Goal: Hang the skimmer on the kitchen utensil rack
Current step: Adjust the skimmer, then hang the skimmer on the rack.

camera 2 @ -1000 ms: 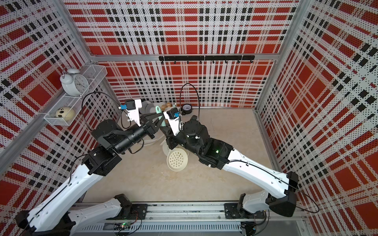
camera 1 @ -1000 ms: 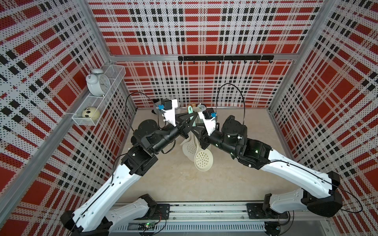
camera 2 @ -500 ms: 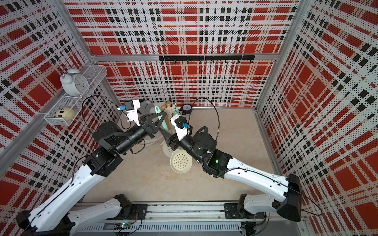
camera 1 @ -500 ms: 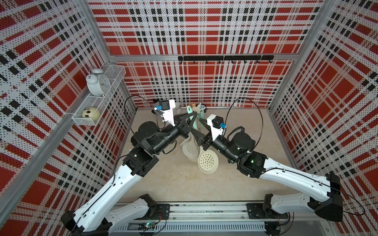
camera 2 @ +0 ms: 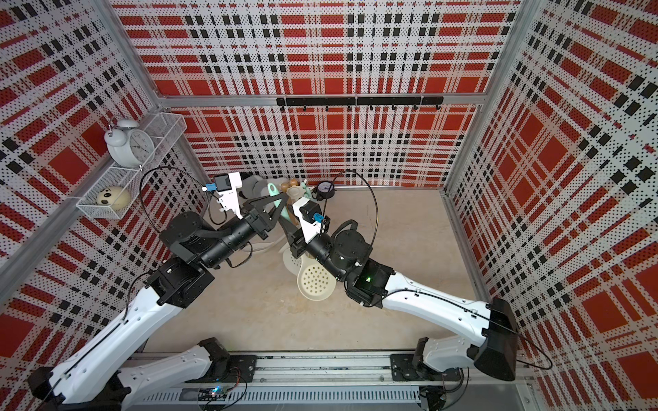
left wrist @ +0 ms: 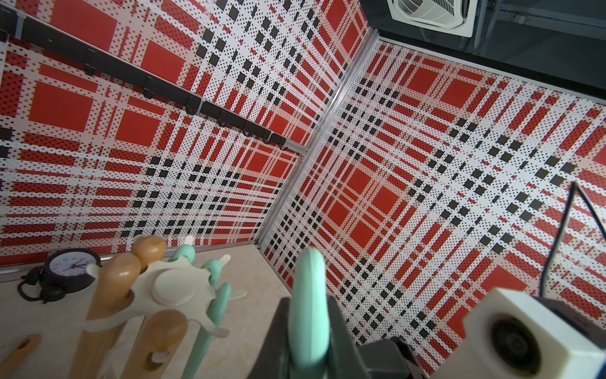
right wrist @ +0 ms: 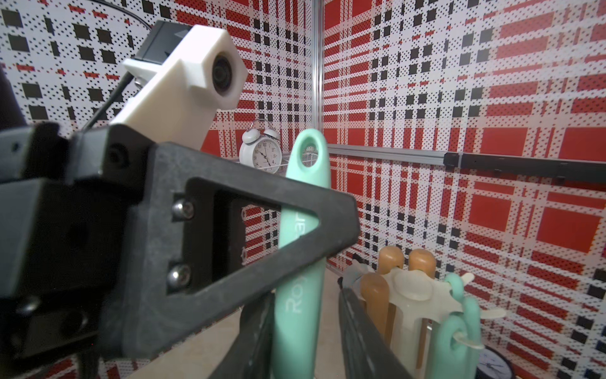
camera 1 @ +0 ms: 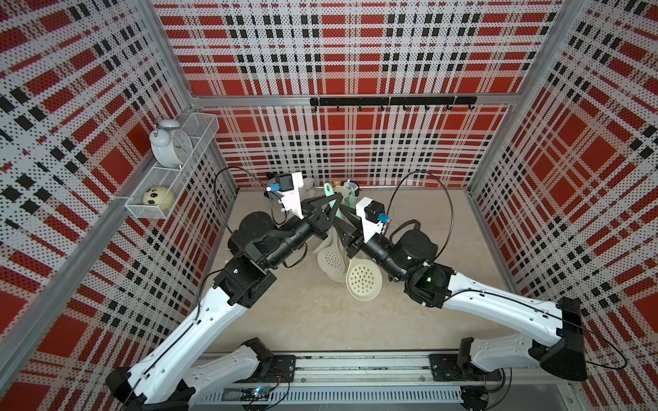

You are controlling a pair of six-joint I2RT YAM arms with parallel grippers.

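Note:
The skimmer has a mint-green handle (left wrist: pixel 308 295) (right wrist: pixel 306 170) and a cream perforated head (camera 1: pixel 363 283) (camera 2: pixel 315 281); it hangs upright above the table. My left gripper (camera 1: pixel 334 204) (left wrist: pixel 308 315) is shut on the handle just below its hanging hole. Lower on the handle, my right gripper (right wrist: pixel 306 295) (camera 1: pixel 340 226) stands open around it: one finger lies against it, the other stands off with a gap. The kitchen utensil rack, a cream-white stand with a star crown (left wrist: pixel 173 288) (right wrist: pixel 413 288) (camera 2: pixel 294 192), is right beside the skimmer, toward the back wall.
Wood-handled utensils (left wrist: pixel 118 282) and mint-handled ones (right wrist: pixel 455 328) hang on the rack's prongs. A small black clock (camera 2: pixel 325 188) sits behind it. A black hook rail (camera 1: pixel 391 101) runs along the back wall. A wire shelf (camera 1: pixel 199 124) on the left wall holds an alarm clock (camera 1: pixel 171 147).
My right wrist has turned; its jaws opened wide, then narrowed round the handle. The skimmer head has swung slightly to the right. My left gripper keeps its hold.

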